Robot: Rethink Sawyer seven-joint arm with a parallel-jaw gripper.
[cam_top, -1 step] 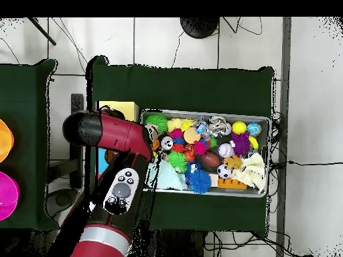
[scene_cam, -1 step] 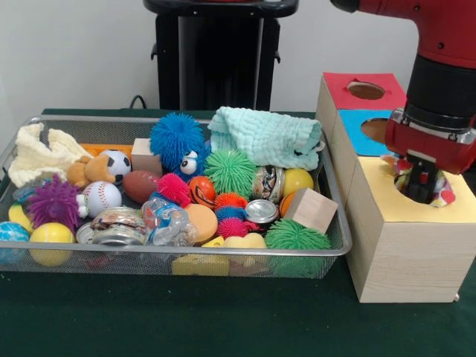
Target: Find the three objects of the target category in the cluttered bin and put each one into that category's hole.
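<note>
I am lowering the gripper (scene_cam, -1 step: 421, 184), clamped around a colourful cloth item (scene_cam, -1 step: 445, 195), into the yellow hole (scene_cam, -1 step: 405, 186) for release.

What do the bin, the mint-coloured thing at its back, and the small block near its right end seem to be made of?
The bin looks like silvery metal wire mesh: you see through its walls. The mint-coloured thing seems a soft woven cloth, matte, crumpled in folds. The block appears to be plain unpainted wood, pale tan with flat faces and sharp edges, though the grain is too faint to confirm.
</note>
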